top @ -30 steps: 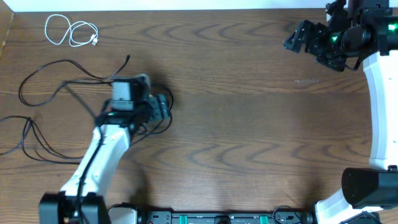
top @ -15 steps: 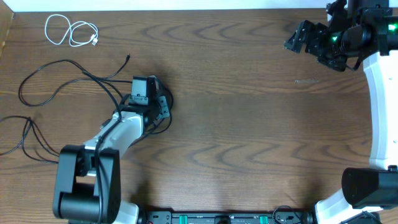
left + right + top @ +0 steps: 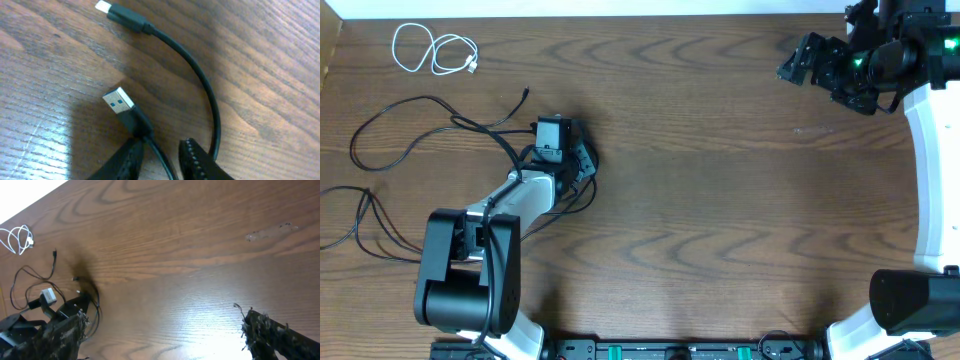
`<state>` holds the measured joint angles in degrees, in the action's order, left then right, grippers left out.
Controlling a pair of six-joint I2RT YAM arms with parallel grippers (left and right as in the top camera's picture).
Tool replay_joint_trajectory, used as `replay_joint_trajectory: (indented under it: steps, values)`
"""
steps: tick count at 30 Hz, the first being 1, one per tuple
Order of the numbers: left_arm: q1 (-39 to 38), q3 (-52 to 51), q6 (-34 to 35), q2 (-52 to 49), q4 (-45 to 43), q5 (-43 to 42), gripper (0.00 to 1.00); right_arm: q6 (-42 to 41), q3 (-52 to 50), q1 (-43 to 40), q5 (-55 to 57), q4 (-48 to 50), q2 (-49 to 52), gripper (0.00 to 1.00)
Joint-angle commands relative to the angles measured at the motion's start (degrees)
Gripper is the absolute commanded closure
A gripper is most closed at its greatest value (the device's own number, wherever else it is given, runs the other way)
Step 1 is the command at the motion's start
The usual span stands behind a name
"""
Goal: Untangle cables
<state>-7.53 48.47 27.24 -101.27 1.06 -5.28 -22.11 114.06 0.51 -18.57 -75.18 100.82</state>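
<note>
– Table (image 3: 720, 230) first: what is changing below the white cable (image 3: 435, 50)?
– The left arm (image 3: 510, 195) has reached down, and the black cables (image 3: 382, 112) under that coil are lying still. The left gripper (image 3: 162, 160) is straddling a USB plug (image 3: 120, 102) lead, narrowly parted; pinching unclear. Far right of it, the right gripper (image 3: 165, 340) is gaping empty. Untangling is barely beginning.

A short white cable (image 3: 432, 50) lay in loose coils at ten o'clock. The black cables (image 3: 470, 123) sprawled in crossing loops at nine o'clock. Close up, one black cable's USB plug (image 3: 120, 102), blue inside, pointed toward ten o'clock. Another's smaller plug (image 3: 125, 16) lay just beyond it, its cord curving round.
</note>
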Motion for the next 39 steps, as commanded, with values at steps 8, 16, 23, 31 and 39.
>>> replay_joint_trajectory:
  steps: [8,16,23,31,39]
  values:
    - [0.0,-1.3,0.5,-2.8,-0.4,0.0,0.93,-0.1,0.5,0.3,0.7,-0.2,-0.4,0.01]
    - [0.0,-0.8,0.3,0.5,-0.8,-1.7,0.93,-0.1,0.5,0.3,0.7,-0.3,-0.4,0.01]
    - [0.0,-0.8,0.3,8.4,-0.8,-2.2,0.93,-0.1,0.5,0.3,0.7,-0.3,-0.4,0.01]
    - [0.0,-1.0,0.2,11.6,1.3,-2.8,0.73,-0.1,0.5,0.3,0.7,-0.4,-0.4,0.01]
    - [0.0,-1.1,-9.6,10.7,9.2,-1.5,0.60,-0.1,0.5,0.3,0.7,-0.7,-0.4,0.01]
